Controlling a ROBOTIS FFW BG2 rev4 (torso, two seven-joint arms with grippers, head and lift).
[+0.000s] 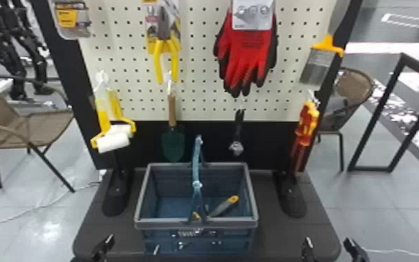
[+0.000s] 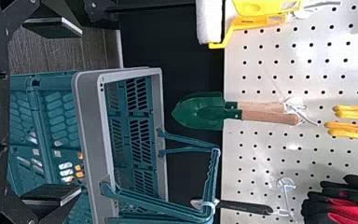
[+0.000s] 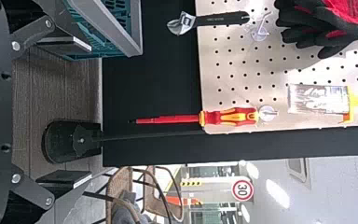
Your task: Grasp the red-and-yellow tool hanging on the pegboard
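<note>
The red-and-yellow tool is a screwdriver (image 1: 305, 127) hanging handle-up from a hook at the lower right edge of the white pegboard (image 1: 202, 94). In the right wrist view, its handle (image 3: 227, 116) is on the board and its red shaft runs down over the black panel. My right gripper (image 1: 330, 250) is low at the table's front right, open and holding nothing (image 3: 70, 112), well short of the screwdriver. At the front left, my left gripper (image 1: 128, 248) is also open, with the basket's front corner seen between its fingers (image 2: 56, 109).
A blue-grey basket (image 1: 142, 195) with an upright handle holds a yellow-tipped tool (image 1: 223, 206) in the table's middle. The black foot of the pegboard stand (image 1: 290, 198) sits below the screwdriver. Wrench (image 1: 237, 134), trowel (image 1: 173, 139), red gloves (image 1: 245, 52), pliers, roller and brush also hang there.
</note>
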